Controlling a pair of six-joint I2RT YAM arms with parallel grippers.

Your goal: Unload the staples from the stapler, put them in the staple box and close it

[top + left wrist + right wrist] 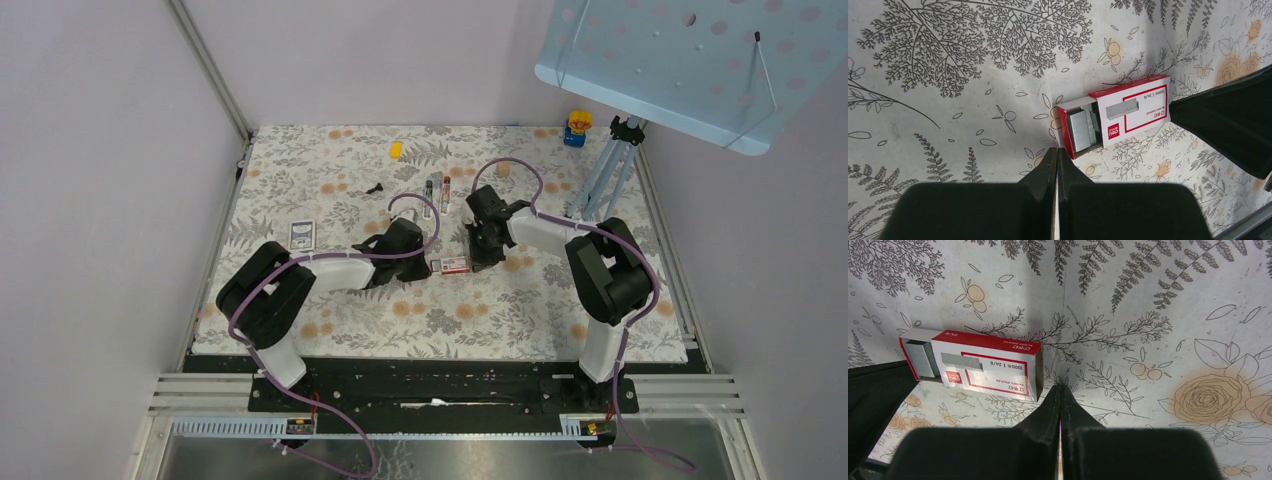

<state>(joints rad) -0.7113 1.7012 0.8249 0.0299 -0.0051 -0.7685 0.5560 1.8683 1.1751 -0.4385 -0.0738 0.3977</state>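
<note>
Staples (1082, 131) inside open box (1135, 110): wrist views only.

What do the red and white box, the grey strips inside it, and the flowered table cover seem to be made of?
Box: printed cardboard, matte, folded edges, sliding tray. Strips: likely metal staples, grey with fine ribs. Table cover: probably cloth or vinyl, matte print, creased.

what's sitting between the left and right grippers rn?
A red-and-white staple box, its tray slid partly out, lies flat between the left gripper and the right gripper. Both wrist views show it.
</note>
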